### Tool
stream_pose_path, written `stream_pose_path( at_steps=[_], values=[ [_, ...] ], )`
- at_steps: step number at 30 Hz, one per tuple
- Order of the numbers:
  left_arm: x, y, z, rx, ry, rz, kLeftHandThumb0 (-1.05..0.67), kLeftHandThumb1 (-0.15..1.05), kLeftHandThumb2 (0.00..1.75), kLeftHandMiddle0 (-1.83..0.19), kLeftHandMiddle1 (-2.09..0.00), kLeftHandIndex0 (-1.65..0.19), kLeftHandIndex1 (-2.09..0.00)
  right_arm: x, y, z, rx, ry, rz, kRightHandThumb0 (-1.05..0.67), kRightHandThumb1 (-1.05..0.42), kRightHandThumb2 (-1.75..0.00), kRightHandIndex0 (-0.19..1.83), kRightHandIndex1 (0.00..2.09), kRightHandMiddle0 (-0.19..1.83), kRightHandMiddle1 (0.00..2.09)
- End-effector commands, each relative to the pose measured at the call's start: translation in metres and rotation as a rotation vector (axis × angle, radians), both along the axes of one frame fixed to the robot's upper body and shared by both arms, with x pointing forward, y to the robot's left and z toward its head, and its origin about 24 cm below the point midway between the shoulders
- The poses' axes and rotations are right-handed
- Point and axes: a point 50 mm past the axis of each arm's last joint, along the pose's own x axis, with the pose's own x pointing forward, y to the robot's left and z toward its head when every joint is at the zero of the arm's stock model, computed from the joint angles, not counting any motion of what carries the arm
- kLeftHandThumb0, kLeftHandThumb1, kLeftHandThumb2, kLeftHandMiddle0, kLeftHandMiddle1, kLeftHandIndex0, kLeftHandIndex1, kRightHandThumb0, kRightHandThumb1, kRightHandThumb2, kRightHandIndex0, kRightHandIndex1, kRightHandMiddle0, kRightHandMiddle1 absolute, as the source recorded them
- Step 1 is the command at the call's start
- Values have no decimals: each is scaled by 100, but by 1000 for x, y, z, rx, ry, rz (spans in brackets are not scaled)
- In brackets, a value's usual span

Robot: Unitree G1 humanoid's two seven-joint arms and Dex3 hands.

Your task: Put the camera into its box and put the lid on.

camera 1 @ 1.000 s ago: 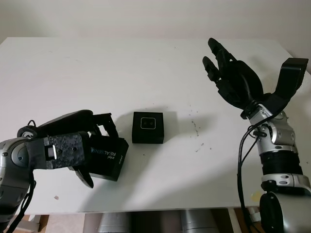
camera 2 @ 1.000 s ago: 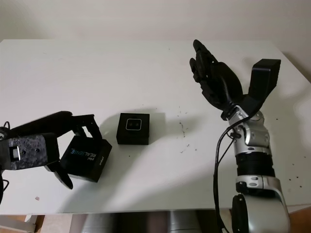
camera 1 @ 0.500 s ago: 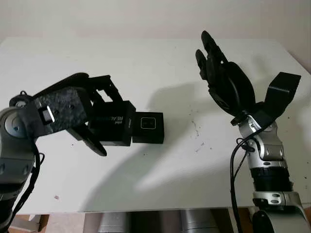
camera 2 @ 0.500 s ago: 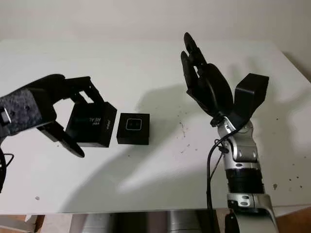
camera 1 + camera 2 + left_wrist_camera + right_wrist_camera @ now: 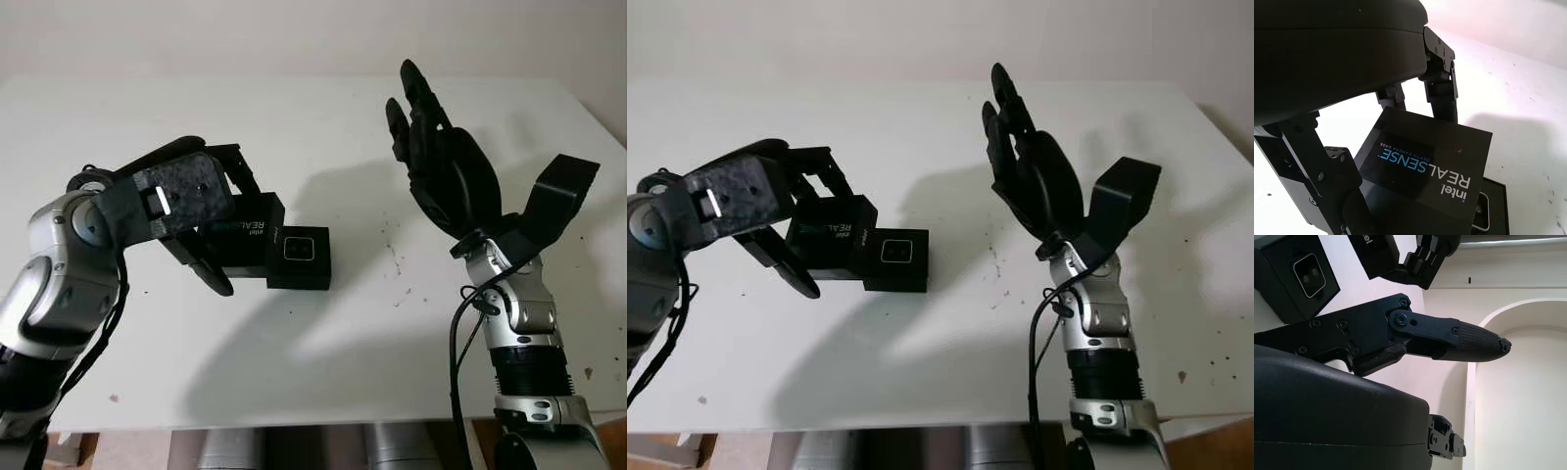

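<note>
The black box [image 5: 299, 258] sits open at the table's middle with the small camera [image 5: 299, 249] in it, lens face up. My left hand [image 5: 225, 230] is shut on the black lid [image 5: 247, 235], printed "intel REALSENSE". It holds the lid tilted above the table, over the box's left edge. From the left wrist, the lid [image 5: 1425, 169] lies between the fingers and a corner of the box [image 5: 1491, 210] shows beyond it. My right hand [image 5: 436, 157] is open, raised in the air to the right of the box, palm toward it.
The white table [image 5: 323, 372] has a few dark specks right of the box. Its front edge runs close along the bottom and a pale wall stands behind its far edge. The right forearm rises from the bottom right.
My left hand has lifted the lid from the front left of the table and carried it up and right to the box's left edge. The right hand has drifted left and higher.
</note>
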Motion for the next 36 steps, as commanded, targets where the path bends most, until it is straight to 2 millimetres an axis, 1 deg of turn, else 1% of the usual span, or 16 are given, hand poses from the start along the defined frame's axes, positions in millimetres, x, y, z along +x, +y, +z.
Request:
stream_pose_path(
  at_steps=[1,4,7,11,17,24,29,33,36],
  values=[
    [6,-4,-1,16,-14,-7,-13,92,5,-53,-145,-36,-141,3,2,7,27,-23,-9,-78,-105,-60,-19,0,-19,4],
    [13,-3,-9,10,7,-8,-12,92,6,-53,-143,-38,-141,4,4,8,47,-27,-40,-77,-105,-60,-19,0,-19,1],
    [19,-3,-17,-15,18,-7,-13,92,5,-55,-148,-41,-144,7,5,8,45,-20,-51,-79,-105,-62,-19,0,-19,0],
    [23,-5,-23,-46,28,-14,-14,92,5,-55,-152,-42,-150,9,8,6,33,-2,-63,-79,-105,-65,-19,0,-19,0],
    [27,-10,-26,-23,40,-12,-15,92,5,-54,-146,-38,-143,7,13,0,42,14,-96,-74,-105,-66,-19,0,-19,0],
    [31,-20,-27,22,62,6,-18,92,5,-56,-157,-38,-141,5,14,-5,20,22,-81,-72,-105,-66,-19,0,-19,0],
    [33,-24,-29,26,62,19,-15,92,5,-59,-162,-39,-140,4,16,-6,4,15,-65,-71,-105,-66,-19,0,-19,0],
    [37,-28,-30,28,85,38,-15,93,6,-51,-159,-35,-135,3,19,-9,-3,22,-69,-72,-105,-61,-19,0,-19,0],
    [40,-30,-30,4,91,35,-14,93,6,-49,-153,-35,-130,3,20,-9,0,19,-71,-73,-105,-58,-19,0,-19,0]
  ],
)
